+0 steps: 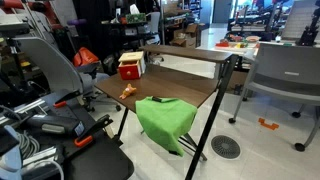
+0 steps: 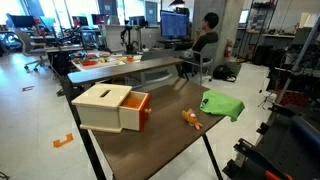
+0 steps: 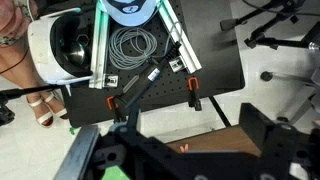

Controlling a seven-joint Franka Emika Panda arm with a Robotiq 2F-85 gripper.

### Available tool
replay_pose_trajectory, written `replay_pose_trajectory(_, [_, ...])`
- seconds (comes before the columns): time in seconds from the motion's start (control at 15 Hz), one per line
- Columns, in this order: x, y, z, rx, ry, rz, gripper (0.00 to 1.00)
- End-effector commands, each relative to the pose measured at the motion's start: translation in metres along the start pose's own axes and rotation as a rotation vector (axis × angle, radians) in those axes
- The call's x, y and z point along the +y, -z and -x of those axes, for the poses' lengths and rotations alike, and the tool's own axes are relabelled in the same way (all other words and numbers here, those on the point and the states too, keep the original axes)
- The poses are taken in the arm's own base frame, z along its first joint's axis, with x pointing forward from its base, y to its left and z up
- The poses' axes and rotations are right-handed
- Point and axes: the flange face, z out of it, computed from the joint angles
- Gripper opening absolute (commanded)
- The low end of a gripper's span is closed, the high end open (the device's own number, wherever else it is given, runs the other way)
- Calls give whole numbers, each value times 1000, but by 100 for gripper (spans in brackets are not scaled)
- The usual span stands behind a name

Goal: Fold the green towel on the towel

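The green towel [image 1: 165,120] lies crumpled at the edge of the brown table [image 1: 185,88] and hangs over that edge. It also shows in an exterior view [image 2: 222,103] near the table's far corner. In the wrist view only a green sliver [image 3: 119,175] shows at the bottom left. My gripper [image 3: 170,128] is open and empty, with its dark fingers wide apart, high above the table's edge. It does not show clearly in the exterior views.
A red-and-white box [image 1: 130,67] [image 2: 110,108] stands on the table. A small orange object [image 1: 127,92] [image 2: 190,118] [image 3: 183,147] lies between box and towel. Beyond the table edge are a black pegboard [image 3: 200,45], cables [image 3: 130,45] and chairs [image 1: 285,70].
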Motion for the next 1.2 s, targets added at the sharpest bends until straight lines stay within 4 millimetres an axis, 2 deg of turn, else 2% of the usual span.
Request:
replay_pose_trajectory(0.0, [0,1,0,1,0,0,100])
replay_pose_trajectory(0.13, [0,-6,-14,43,-33,3,100])
replay_pose_trajectory(0.4, [6,-29,-64,60,-120,-14,100])
replay_pose_trajectory(0.73, [13,-66,-157,100,-199,-48,100])
replay_pose_trajectory(1.13, [52,-142,-280,171,-414,-21,100])
